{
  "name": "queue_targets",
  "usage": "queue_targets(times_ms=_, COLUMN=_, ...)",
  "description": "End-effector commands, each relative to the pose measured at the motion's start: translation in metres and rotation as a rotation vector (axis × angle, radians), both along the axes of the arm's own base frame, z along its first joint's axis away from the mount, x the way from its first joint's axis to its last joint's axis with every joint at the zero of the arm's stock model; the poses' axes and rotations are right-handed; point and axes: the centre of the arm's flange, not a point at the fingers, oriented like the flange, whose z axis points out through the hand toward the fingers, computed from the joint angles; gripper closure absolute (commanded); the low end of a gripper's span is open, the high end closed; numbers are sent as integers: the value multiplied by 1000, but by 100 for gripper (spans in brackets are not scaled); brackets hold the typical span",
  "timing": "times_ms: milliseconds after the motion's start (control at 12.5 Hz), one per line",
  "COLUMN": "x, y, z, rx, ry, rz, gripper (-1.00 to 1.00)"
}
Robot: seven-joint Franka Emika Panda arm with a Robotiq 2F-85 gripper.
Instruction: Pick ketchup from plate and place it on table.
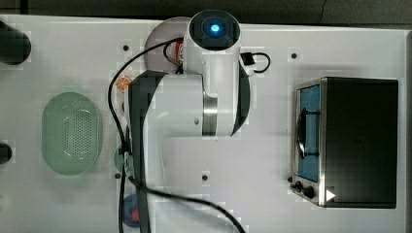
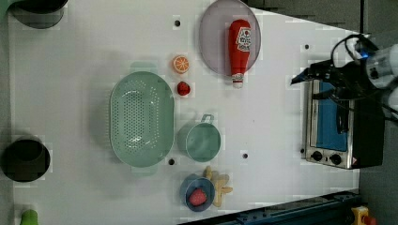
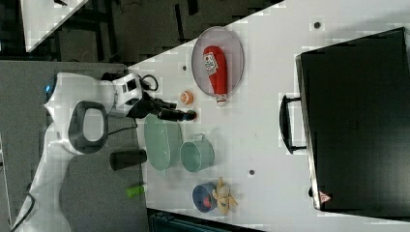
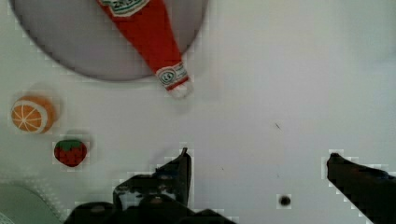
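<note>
The ketchup (image 2: 239,44) is a slim red bottle with a white label. It lies flat on the greyish-lilac plate (image 2: 213,42), and its white cap sticks out past the rim over the white table (image 2: 272,122). In the right view the ketchup (image 3: 216,67) lies on the plate (image 3: 235,58). My gripper (image 4: 259,161) is open and holds nothing. It hangs above bare table a little way beyond the cap of the ketchup (image 4: 149,32). In the left view, the gripper (image 2: 300,78) shows to the plate's right. In the top view the arm covers the right part of the plate (image 1: 158,43).
An orange slice (image 2: 180,64) and a strawberry (image 2: 183,88) lie beside the plate. A green perforated basket (image 2: 141,119) and a green cup (image 2: 201,140) stand mid-table, with a blue bowl (image 2: 197,193) further on. A toaster oven (image 2: 335,126) is at the left view's right.
</note>
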Motion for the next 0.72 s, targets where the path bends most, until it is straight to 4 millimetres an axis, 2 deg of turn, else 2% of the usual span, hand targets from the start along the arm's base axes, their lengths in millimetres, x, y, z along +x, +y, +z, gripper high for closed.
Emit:
queue_targets(times_ms=80, x=16, y=23, z=-12, rx=54, ry=-83, rz=242, gripper=-100)
queue_targets(times_ms=320, x=35, y=25, z=-55, rx=68, ry=-126, rz=298, gripper=-100)
queue_targets(times_ms=720, x=69, y=36, z=-107, rx=29, ry=-134, rz=372, gripper=-100)
